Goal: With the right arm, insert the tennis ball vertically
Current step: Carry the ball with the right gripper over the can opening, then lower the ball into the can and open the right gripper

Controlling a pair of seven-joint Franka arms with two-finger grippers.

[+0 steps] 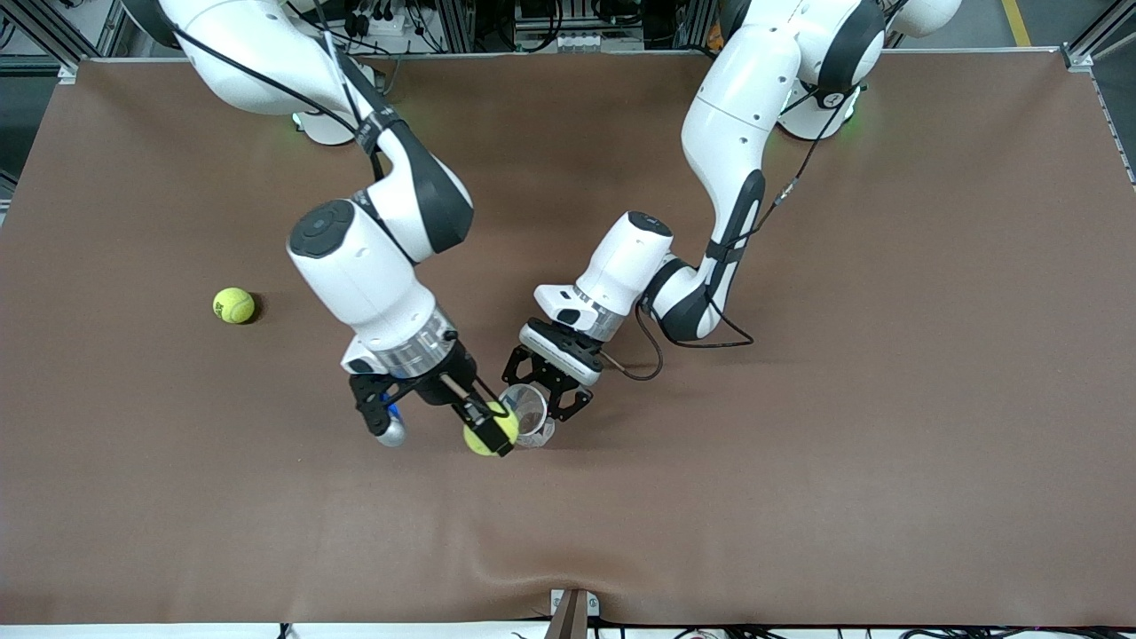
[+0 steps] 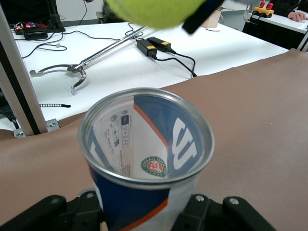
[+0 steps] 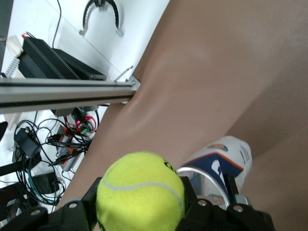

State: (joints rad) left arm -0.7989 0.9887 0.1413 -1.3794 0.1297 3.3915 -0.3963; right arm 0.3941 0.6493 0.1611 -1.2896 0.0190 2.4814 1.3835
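Observation:
My right gripper (image 1: 488,432) is shut on a yellow-green tennis ball (image 1: 485,437) and holds it beside the open rim of a ball can (image 1: 531,417), on the side toward the right arm's end. In the right wrist view the ball (image 3: 140,192) fills the black jaws of the gripper (image 3: 139,204), with the can (image 3: 221,163) close by. My left gripper (image 1: 543,390) is shut on the can. In the left wrist view the can's open metal-rimmed mouth (image 2: 147,139) faces up, held by the gripper (image 2: 147,214), and the ball (image 2: 154,9) is above it.
A second tennis ball (image 1: 233,305) lies on the brown table cover (image 1: 799,444) toward the right arm's end, farther from the front camera than the can. A grey-blue rounded tip (image 1: 390,432) hangs off the right gripper beside the held ball.

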